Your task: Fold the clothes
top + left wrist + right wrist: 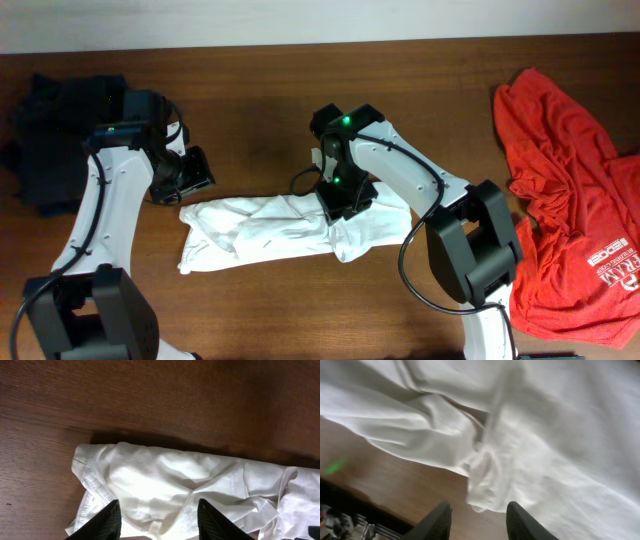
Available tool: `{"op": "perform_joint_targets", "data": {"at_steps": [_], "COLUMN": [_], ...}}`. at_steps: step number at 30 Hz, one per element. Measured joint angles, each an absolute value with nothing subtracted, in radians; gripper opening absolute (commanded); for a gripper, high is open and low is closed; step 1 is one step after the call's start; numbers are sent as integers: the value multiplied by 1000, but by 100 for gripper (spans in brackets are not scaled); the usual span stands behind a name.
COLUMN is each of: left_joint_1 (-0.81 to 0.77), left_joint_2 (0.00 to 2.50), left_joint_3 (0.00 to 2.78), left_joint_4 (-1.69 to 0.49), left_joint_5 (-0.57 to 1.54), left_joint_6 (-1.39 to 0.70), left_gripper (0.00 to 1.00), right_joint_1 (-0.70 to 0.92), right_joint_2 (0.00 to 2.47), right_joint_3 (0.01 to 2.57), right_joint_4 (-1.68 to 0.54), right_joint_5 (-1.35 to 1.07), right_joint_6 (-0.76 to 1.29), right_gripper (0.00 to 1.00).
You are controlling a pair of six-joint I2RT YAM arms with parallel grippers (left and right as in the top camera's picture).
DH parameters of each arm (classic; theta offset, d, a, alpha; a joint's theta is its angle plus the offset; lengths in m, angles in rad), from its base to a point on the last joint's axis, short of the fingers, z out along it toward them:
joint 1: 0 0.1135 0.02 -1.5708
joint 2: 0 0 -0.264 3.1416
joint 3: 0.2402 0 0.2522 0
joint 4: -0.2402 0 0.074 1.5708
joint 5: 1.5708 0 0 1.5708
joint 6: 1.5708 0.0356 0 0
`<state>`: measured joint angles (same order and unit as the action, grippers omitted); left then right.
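White T-shirt [262, 230] lies bunched in a long strip at frame centre on the table [250, 80]. We note the left gripper [159, 503] over its left end, jaws apart. Right gripper [479, 505] sits over the right half, jaws apart, with a cloth ridge between them.

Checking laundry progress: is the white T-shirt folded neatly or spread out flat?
Neither: the white T-shirt lies bunched into a long, wrinkled band on the table, with uneven edges and no crisp fold.
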<state>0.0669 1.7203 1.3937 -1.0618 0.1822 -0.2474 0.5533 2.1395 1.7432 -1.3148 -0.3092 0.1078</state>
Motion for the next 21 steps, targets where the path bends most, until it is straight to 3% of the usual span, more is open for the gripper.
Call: {"op": "perform_joint_targets", "data": {"at_steps": [3,10,21], "left_joint_1": [67,67,67], "left_joint_2": [1720,1720,1719], "left_joint_3": [1394,1394,1290], "left_joint_4": [-1063,-1085,-1137], "left_joint_5": [182,182,182], "left_joint_6": [-247,-247,-204], "left_gripper": [51,56,60], "right_joint_1": [555,509,521], "right_joint_2": [2139,2125,2122], "right_joint_3": [1743,1748,1709], "right_joint_4": [-1312,-1388,-1316], "right_joint_5": [-321,-209,-181], "right_joint_6": [109,146,159], "right_gripper": [36,40,54]}}
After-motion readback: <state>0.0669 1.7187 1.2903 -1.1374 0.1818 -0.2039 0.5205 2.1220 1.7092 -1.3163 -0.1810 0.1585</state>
